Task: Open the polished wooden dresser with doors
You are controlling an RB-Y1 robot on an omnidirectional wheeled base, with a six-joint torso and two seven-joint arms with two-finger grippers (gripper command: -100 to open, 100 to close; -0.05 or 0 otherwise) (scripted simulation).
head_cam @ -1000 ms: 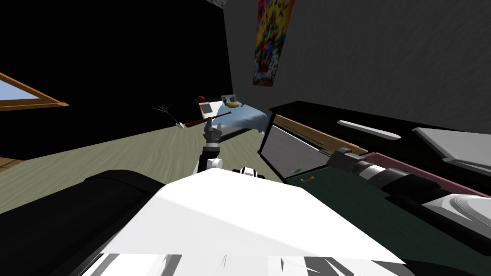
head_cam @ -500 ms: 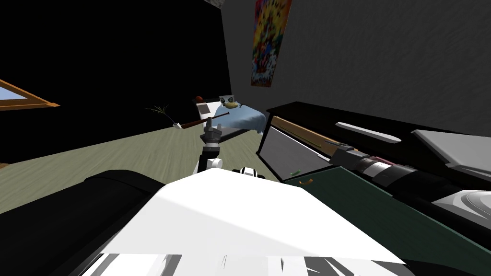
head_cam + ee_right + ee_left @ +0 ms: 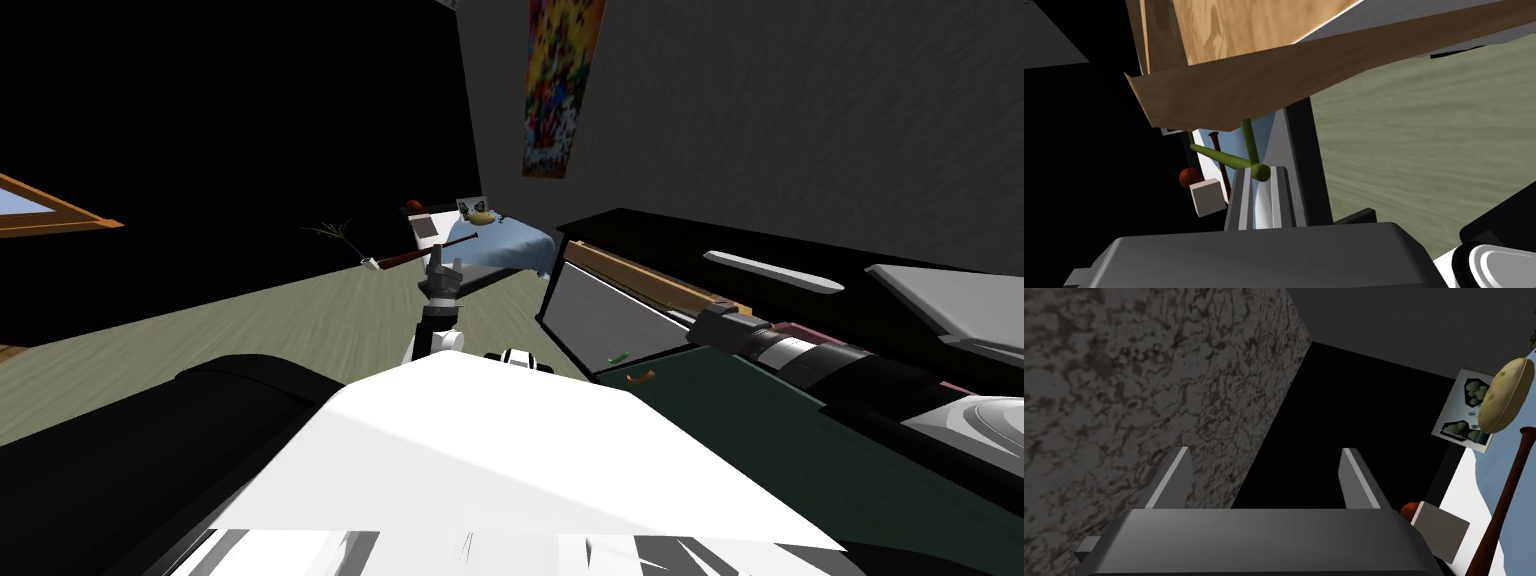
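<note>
Stood close against a black-topped dresser (image 3: 640, 232) on the right, with a grey door panel (image 3: 600, 318) swung out and a small green handle (image 3: 620, 355) at that panel's edge. Saw a dark green door (image 3: 760, 430) with an orange handle (image 3: 638, 376) just beside it. Had the right hand (image 3: 702, 321) at the panel's near end and the left hand (image 3: 440, 268) raised over the olive floor (image 3: 300, 310), before a blue bed (image 3: 505, 245).

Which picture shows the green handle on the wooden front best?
Right wrist view: the handle is big and close, between the right gripper's jaws. Head view has a tiny green speck, but that is another handle. Left wrist view faces a wall instead.
</note>
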